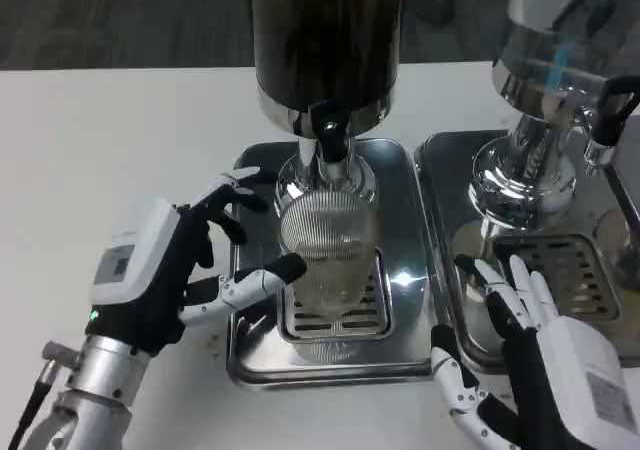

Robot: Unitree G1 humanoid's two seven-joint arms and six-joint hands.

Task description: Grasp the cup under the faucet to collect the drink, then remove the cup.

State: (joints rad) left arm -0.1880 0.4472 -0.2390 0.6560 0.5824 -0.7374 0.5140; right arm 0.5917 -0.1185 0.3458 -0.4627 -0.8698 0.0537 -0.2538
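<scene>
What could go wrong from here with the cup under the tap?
1. The left hand is beside the ribbed clear cup with its fingers spread, not wrapped around it; closing from here might nudge the cup off the drain grate or tip it.
2. The cup stands close under the black faucet; lifting it straight up could strike the spout.
3. The right hand hangs over the neighbouring tray; a stray move could knock the second dispenser.
</scene>
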